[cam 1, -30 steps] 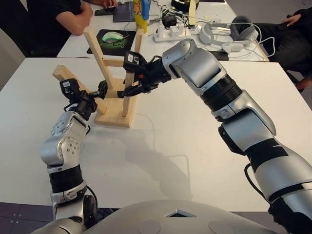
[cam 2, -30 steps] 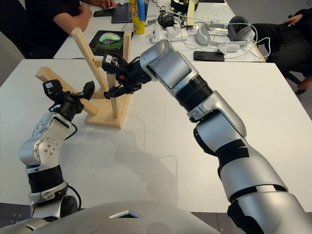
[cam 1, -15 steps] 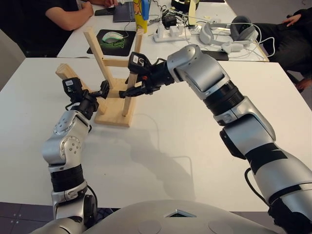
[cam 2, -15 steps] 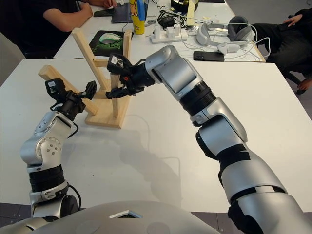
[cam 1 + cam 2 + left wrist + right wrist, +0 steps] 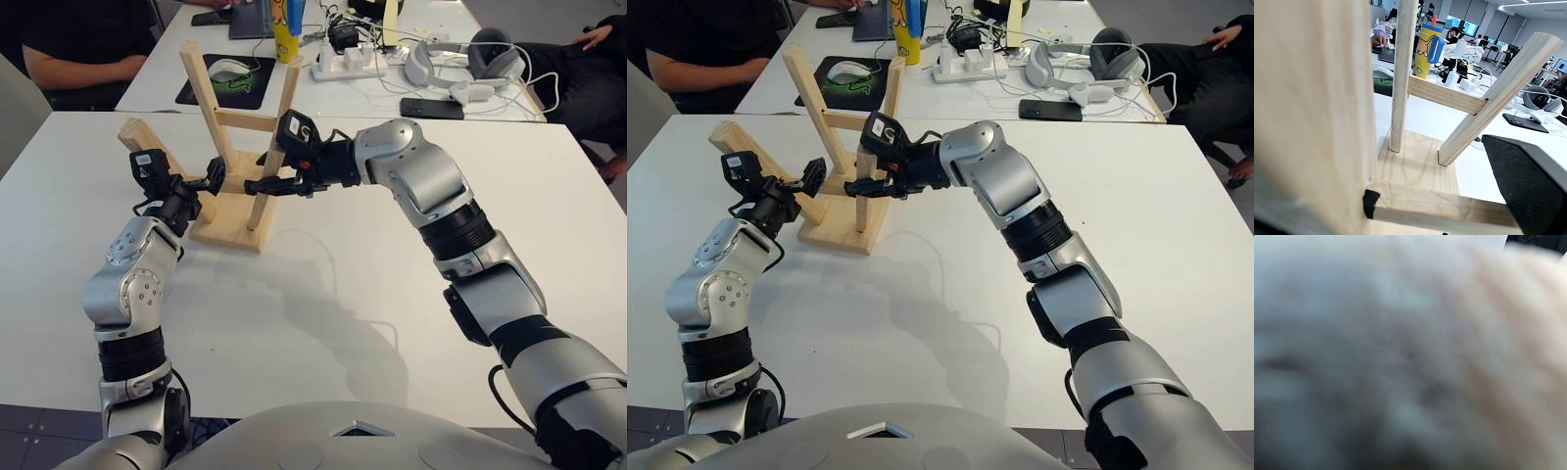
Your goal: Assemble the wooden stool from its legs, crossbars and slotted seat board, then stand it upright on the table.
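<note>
Stool (image 5: 235,211) looked built but sat upside down on bench (image 5: 392,245). Right hand (image 5: 281,176) clamped leg (image 5: 258,208); left hand (image 5: 191,182), I couldn't tell. Flip remained.

Stool (image 5: 235,181): pale unfinished wood, inverted, in the upper left of the frame. Seat board (image 5: 233,231) lies flat on the counter (image 5: 333,294). Four legs show, rising from the board and splayed: two rear legs (image 5: 204,96), right leg, and left leg (image 5: 145,147), which leans far outward. Upper crossbar (image 5: 245,120) joins the two rear legs. Nearer crossbar (image 5: 1440,210) sits well above the board.
</note>
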Robot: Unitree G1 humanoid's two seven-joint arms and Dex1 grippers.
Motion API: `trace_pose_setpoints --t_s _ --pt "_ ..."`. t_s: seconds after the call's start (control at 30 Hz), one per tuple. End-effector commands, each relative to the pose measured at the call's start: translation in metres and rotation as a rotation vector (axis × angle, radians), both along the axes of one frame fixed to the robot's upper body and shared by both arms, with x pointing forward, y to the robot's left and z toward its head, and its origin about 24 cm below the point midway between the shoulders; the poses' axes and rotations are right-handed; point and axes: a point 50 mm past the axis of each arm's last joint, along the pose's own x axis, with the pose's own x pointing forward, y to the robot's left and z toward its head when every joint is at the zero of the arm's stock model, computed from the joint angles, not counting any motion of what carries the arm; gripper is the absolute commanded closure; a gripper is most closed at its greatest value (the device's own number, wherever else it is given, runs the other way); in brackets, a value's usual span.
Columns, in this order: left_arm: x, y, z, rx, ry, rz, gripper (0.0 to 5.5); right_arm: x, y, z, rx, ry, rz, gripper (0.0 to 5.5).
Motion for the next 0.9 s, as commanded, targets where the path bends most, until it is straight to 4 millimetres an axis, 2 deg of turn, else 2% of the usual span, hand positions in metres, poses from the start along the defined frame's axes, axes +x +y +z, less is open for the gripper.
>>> trace_pose_setpoints --t_s 0.03,0.23,0.37,0.53,0.6,0.77,0.9 --pt "-0.013 -0.096 -0.009 -0.210 0.044 -0.563 0.50 -0.003 0.022 -0.013 -0.187 -0.051 -0.066 2.99" --pt "-0.017 -0.098 -0.016 -0.226 0.055 -0.547 0.50 0.001 0.027 0.013 -0.150 -0.085 -0.073 2.11" --pt "-0.018 -0.100 -0.020 -0.236 0.061 -0.544 0.50 0.001 0.028 0.031 -0.047 -0.071 -0.081 1.52" --pt "-0.019 -0.101 -0.023 -0.240 0.061 -0.542 0.50 0.005 0.012 0.045 0.005 -0.084 -0.134 0.82" --pt "-0.018 -0.102 -0.022 -0.242 0.056 -0.543 0.50 0.008 -0.001 0.046 0.014 -0.078 -0.161 0.82" --pt "-0.016 -0.103 -0.022 -0.246 0.048 -0.539 0.50 0.004 -0.024 0.059 0.159 -0.021 -0.189 0.82" --pt "-0.018 -0.102 -0.022 -0.243 0.046 -0.534 0.50 -0.007 -0.028 0.048 0.154 0.007 -0.174 0.82"
